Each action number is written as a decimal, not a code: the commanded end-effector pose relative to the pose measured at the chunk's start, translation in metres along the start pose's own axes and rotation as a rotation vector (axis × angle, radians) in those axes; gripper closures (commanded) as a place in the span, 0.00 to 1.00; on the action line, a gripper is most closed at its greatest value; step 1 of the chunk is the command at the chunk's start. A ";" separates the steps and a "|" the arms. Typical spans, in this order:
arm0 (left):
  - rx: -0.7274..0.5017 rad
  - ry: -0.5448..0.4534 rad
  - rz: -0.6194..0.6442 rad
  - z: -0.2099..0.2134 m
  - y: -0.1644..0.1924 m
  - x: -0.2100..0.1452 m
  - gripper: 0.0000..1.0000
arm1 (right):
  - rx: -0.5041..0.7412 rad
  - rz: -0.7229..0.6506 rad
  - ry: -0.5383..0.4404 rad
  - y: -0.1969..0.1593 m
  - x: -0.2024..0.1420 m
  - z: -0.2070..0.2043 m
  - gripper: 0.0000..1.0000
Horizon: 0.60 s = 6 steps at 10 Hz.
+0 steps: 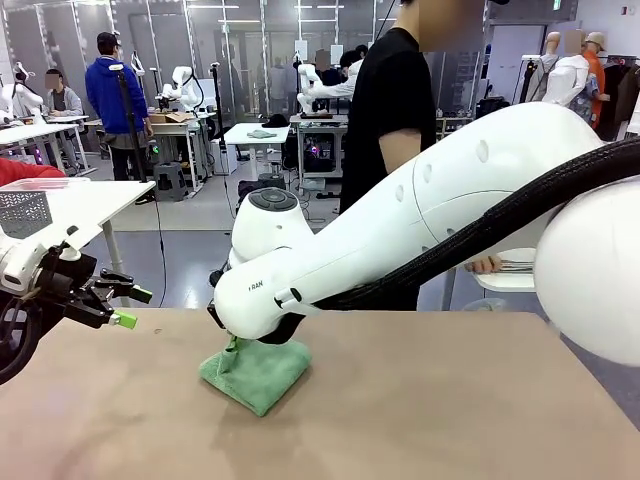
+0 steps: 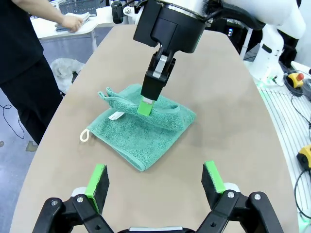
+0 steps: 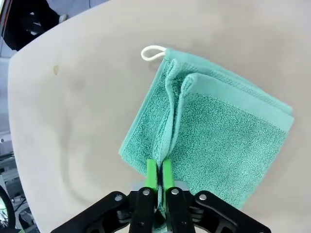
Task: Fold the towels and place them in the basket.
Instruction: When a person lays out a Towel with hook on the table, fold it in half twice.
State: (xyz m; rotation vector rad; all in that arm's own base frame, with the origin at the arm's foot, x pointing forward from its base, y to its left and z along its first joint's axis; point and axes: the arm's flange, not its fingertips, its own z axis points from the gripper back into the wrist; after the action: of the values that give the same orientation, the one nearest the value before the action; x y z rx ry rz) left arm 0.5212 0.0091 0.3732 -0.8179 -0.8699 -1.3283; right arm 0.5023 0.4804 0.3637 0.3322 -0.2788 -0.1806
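Here the mint green towel [image 3: 218,121] lies folded on the tan surface [image 3: 87,97], right at the tips of the right fingers [image 3: 151,170], which are pressed nearly together, pinching a raised ridge of its upper layer. A white loop [image 3: 153,52] sticks out at the corner farthest from those fingers. The left fingers [image 2: 97,180] are spread wide, short of the towel's near edge, holding nothing. Beyond the towel a person [image 1: 390,110] in black stands at the far side. In the front view the right arm [image 1: 430,200] hides most of the right fingers and the towel's back; a pale mesh basket [image 1: 22,212] is cut off at the edge.
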 end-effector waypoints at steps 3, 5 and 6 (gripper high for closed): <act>-0.001 0.000 0.005 0.000 0.000 0.001 0.03 | 0.020 -0.040 -0.066 0.001 -0.007 0.001 0.58; -0.001 0.000 0.005 0.000 0.000 0.001 0.03 | 0.033 -0.046 -0.071 -0.002 -0.007 0.003 0.38; -0.001 0.000 0.005 0.000 0.000 0.001 0.03 | 0.030 -0.036 -0.058 -0.008 -0.009 0.008 0.34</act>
State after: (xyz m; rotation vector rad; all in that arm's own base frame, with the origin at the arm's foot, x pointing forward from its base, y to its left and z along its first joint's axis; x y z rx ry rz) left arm 0.5212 0.0091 0.3732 -0.8179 -0.8698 -1.3283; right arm 0.5035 0.4802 0.3669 0.3554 -0.3029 -0.1815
